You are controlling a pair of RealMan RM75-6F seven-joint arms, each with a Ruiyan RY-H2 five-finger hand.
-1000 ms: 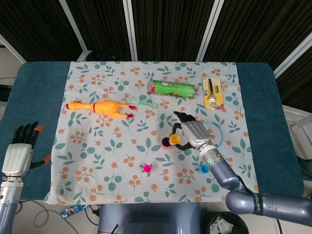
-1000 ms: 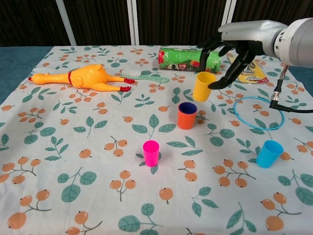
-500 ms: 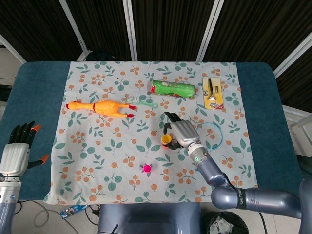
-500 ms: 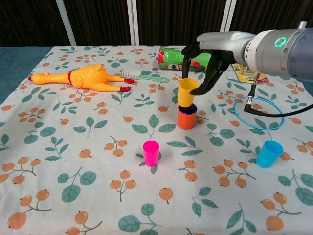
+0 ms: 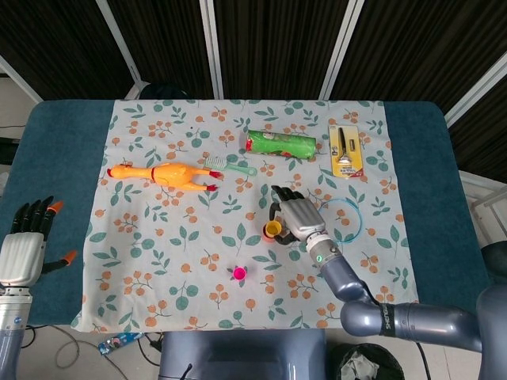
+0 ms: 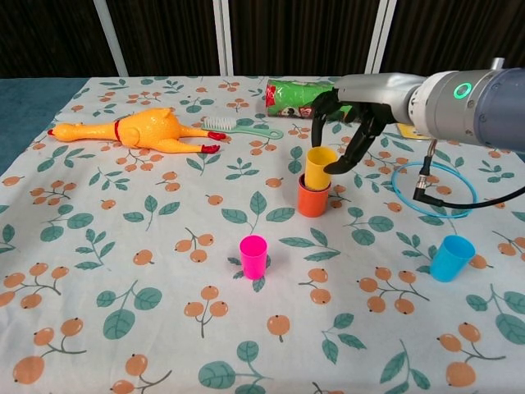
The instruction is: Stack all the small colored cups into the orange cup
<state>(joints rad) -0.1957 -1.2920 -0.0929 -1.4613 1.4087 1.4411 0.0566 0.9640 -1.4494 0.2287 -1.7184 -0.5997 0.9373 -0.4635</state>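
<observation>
The orange cup [image 6: 313, 199] stands mid-table, holding a purple cup whose rim barely shows. A yellow cup [image 6: 320, 166] sits partly lowered into that stack, and my right hand [image 6: 351, 111] grips it from above and the right, fingers [image 6: 338, 162] against its side. In the head view the yellow cup covers most of the stack, leaving only a bit of the orange cup showing. The pink cup [image 6: 253, 255] stands alone nearer the front. The blue cup [image 6: 451, 257] stands at the front right. My left hand [image 5: 24, 248] hovers with fingers spread, holding nothing, beyond the cloth's left edge.
A rubber chicken [image 6: 135, 131] and a green brush [image 6: 243, 128] lie at the back left. A green packet [image 6: 305, 96] lies behind the stack, a carded tool [image 5: 344, 150] at the back right. A blue ring [image 6: 432, 190] lies right of the stack.
My right hand carried the yellow cup left and down from beside the orange cup into its mouth. The left hand has barely shifted.
</observation>
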